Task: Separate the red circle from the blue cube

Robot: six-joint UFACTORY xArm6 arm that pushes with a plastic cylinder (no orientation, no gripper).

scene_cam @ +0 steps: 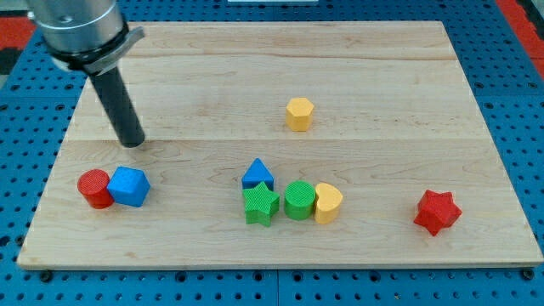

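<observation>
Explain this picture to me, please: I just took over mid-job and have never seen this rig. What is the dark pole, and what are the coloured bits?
There is one camera view, looking down at a wooden board. The dark pole is the arm's rod; my tip slides on the board to push blocks. It holds nothing. It rests just beyond the blue cube, not touching it. The red circle sits against the cube's left side. In the middle lie a blue triangle, green star, green circle and a yellow block. A yellow hexagon sits higher, a red star to the right.
</observation>
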